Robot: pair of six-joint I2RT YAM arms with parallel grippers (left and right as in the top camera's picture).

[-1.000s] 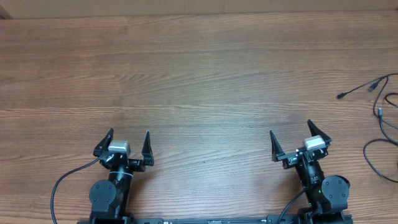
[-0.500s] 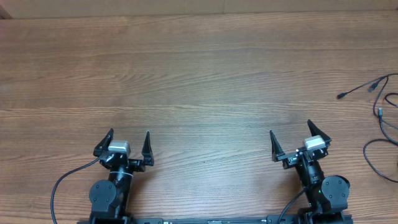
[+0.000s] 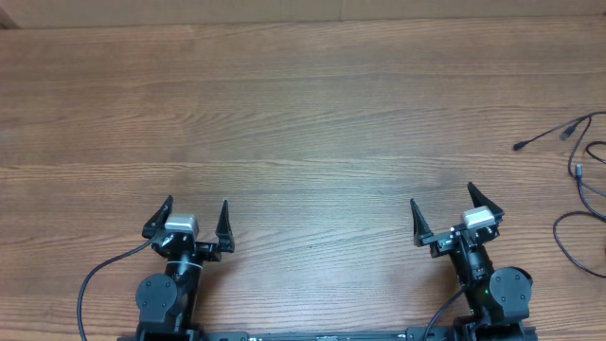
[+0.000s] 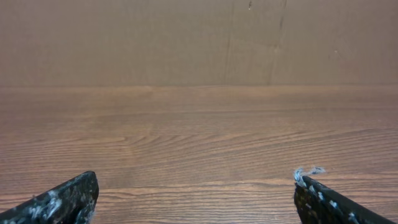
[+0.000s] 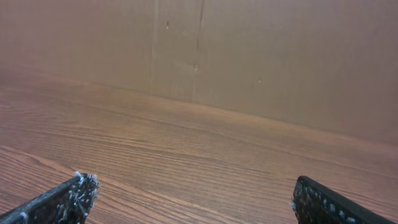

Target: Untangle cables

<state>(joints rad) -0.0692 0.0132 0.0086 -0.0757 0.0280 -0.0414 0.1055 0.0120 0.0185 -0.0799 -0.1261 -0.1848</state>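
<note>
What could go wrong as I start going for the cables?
The thin black cables lie far right, partly outside the overhead view, so hidden loops could snag when pulled. Neither wrist camera shows them, so the open right gripper would start its approach blind. The left gripper, far away, may not reach.

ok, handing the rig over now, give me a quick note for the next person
Left gripper: open, empty, at the near side of the table.
Right gripper: open, empty, likewise.
Cables: loose black strands at the far right edge, partly out of frame, nothing touching them.
Done: no grip taken; can't tell whether they're tangled.
Left to do: likely reach over from the right side, check, separate strands.
</note>
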